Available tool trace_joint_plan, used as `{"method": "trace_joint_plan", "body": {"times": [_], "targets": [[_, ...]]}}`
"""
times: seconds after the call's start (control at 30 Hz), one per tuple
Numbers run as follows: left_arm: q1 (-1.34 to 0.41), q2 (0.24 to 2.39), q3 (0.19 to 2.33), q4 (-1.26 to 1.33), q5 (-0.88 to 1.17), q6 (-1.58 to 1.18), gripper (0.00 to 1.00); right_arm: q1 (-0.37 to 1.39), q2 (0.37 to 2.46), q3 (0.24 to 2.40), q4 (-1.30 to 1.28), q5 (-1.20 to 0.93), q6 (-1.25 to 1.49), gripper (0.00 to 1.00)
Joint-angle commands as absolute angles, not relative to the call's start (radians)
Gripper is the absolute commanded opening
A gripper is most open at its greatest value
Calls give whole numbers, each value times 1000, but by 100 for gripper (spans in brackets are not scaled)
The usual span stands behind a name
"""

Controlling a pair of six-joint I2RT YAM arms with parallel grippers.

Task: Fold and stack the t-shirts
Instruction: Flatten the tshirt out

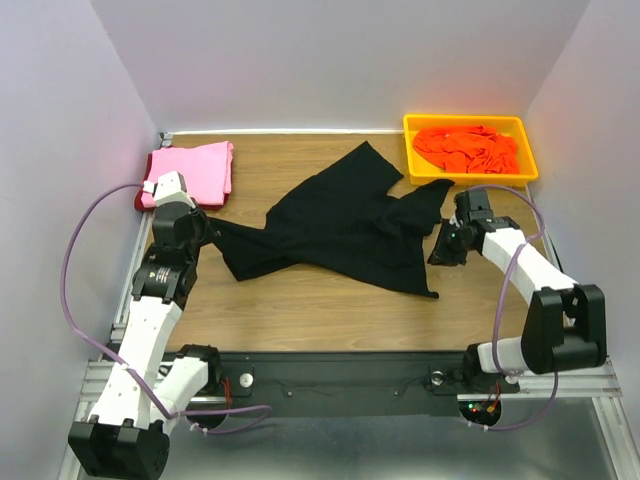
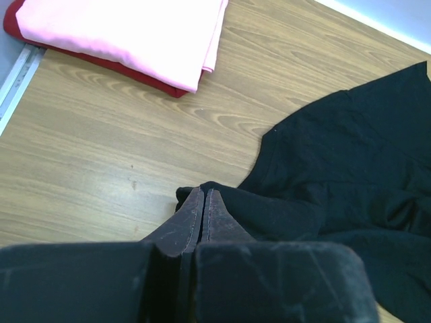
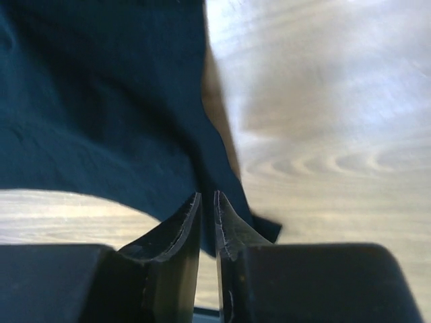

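The black t-shirt (image 1: 340, 225) lies crumpled and stretched across the middle of the table. My left gripper (image 1: 207, 232) is shut on its left corner; in the left wrist view the jaws (image 2: 204, 195) pinch the cloth's edge (image 2: 350, 168) well above the wood. My right gripper (image 1: 441, 246) is nearly shut, empty, by the shirt's right edge; in the right wrist view the tips (image 3: 207, 197) hover above the black cloth. A folded pink t-shirt (image 1: 192, 170) lies on a dark red one (image 1: 139, 201) at the back left. A bright orange t-shirt (image 1: 465, 148) lies in a tray.
The yellow plastic tray (image 1: 470, 122) stands at the back right corner, just behind my right arm. White walls close in the left, back and right sides. The pink (image 2: 121, 30) and dark red (image 2: 101, 64) stack lies just beyond my left gripper. A black rail runs along the near edge.
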State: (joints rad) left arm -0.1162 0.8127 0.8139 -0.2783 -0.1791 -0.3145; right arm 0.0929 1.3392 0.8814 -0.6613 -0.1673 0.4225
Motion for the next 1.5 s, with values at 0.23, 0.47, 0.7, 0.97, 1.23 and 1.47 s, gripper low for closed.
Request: {"method": "trace_joint_plan", "body": {"times": [0.23,0.47,0.7,0.97,1.23,1.47], "targets": [[-112,776,845,-259,-216,-305,0,106,1520,900,-439,-235,434,13],[-112,772,841,-261,-219,-305,0,104,1583,917,-419,-233,422,10],[-112,764,836,-264,-232,-308,0,103,1638,888,-417,-122,432,2],[-112,761,828,-268,-232,-308,0,-21,1611,888,-433,82,492,1],[-112,756,825,-284,-212,-301,0,-160,1563,985,-449,117,479,1],[-112,758,813,-256,-149,-334,0,-137,1352,853,-501,-78,491,29]]}}
